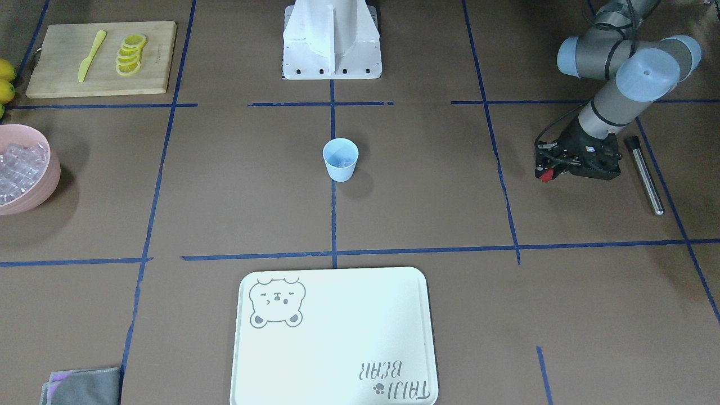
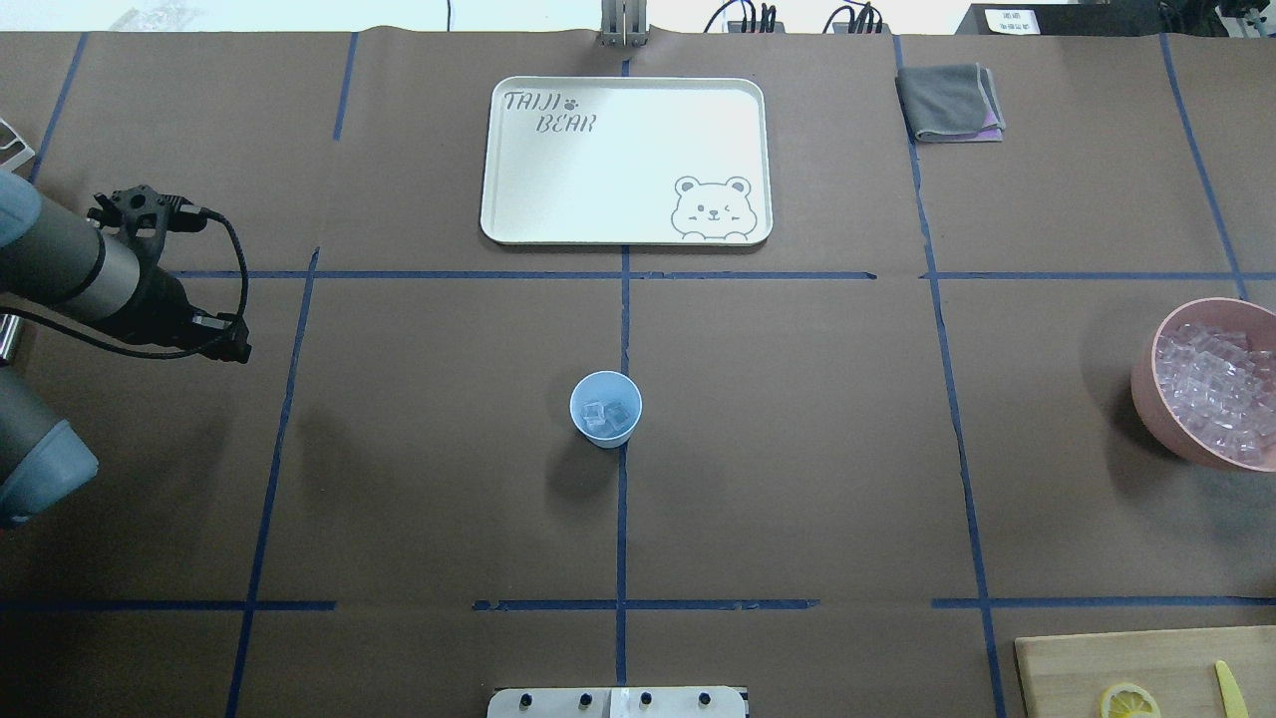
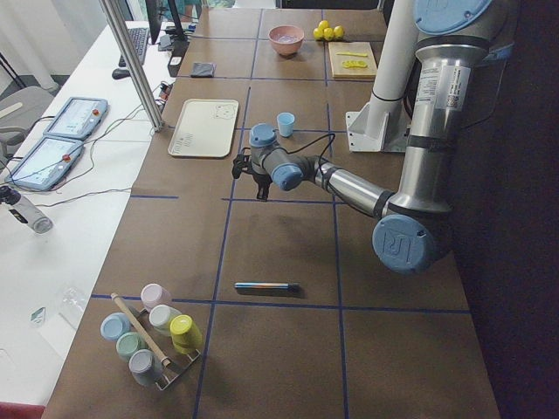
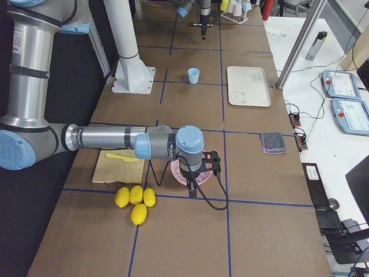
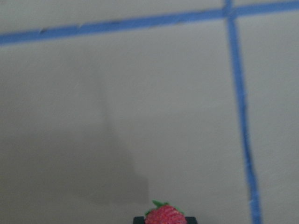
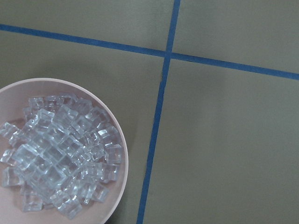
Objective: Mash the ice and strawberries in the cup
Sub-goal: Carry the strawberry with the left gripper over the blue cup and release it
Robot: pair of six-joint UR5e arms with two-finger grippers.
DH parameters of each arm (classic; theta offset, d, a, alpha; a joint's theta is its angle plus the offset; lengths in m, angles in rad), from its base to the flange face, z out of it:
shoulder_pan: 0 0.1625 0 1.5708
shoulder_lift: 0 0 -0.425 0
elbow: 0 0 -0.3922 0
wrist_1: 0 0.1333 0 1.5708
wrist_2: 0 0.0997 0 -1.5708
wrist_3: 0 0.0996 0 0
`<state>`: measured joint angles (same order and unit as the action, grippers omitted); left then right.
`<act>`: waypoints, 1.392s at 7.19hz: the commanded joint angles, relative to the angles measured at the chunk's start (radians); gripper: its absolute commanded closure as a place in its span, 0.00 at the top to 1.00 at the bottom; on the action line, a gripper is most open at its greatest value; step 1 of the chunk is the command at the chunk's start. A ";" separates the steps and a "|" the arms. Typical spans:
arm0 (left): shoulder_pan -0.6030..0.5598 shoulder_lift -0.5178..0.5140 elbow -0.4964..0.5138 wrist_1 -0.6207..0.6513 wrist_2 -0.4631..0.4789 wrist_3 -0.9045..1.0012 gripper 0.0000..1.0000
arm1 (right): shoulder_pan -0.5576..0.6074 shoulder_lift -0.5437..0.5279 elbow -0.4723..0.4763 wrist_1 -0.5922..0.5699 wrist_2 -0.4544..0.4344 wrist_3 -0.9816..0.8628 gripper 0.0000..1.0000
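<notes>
The pale-blue cup [image 1: 340, 160] stands upright at the table's middle and also shows in the overhead view [image 2: 605, 409]. A few clear ice cubes [image 2: 605, 416] lie in it. My left gripper [image 1: 547, 172] hovers above the bare table, well to the cup's side, shut on a small red strawberry [image 5: 164, 216] with a green cap. My right gripper [image 4: 192, 188] hangs over the pink bowl [image 6: 117, 140] full of ice [image 6: 56, 158]. I cannot tell whether it is open or shut.
A metal rod [image 1: 645, 175] lies beside the left gripper. A white bear tray [image 2: 626, 160] sits beyond the cup, with a grey cloth [image 2: 950, 102] further along. A cutting board [image 1: 56, 67] holds lemon slices [image 1: 130, 55] and a yellow knife [image 1: 91, 55].
</notes>
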<state>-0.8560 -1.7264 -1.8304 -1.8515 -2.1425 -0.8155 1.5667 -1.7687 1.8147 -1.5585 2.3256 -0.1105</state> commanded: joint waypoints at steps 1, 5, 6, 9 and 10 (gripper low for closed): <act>0.002 -0.144 -0.128 0.301 0.001 -0.005 0.00 | 0.000 0.000 0.000 0.000 0.000 0.000 1.00; 0.159 -0.422 -0.129 0.507 0.071 -0.288 0.00 | 0.000 0.000 0.002 0.000 0.005 0.008 1.00; 0.232 -0.493 -0.087 0.517 0.129 -0.366 0.00 | 0.000 0.002 0.002 0.002 0.003 0.006 1.00; 0.329 -0.683 0.084 0.512 0.215 -0.499 0.00 | 0.000 0.002 0.002 0.000 0.003 0.003 1.00; 0.342 -0.737 0.153 0.506 0.231 -0.522 0.00 | 0.000 0.002 0.002 0.000 0.003 0.003 1.00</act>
<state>-0.5451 -2.3963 -1.7537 -1.3397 -1.9434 -1.3002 1.5662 -1.7672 1.8167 -1.5580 2.3284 -0.1071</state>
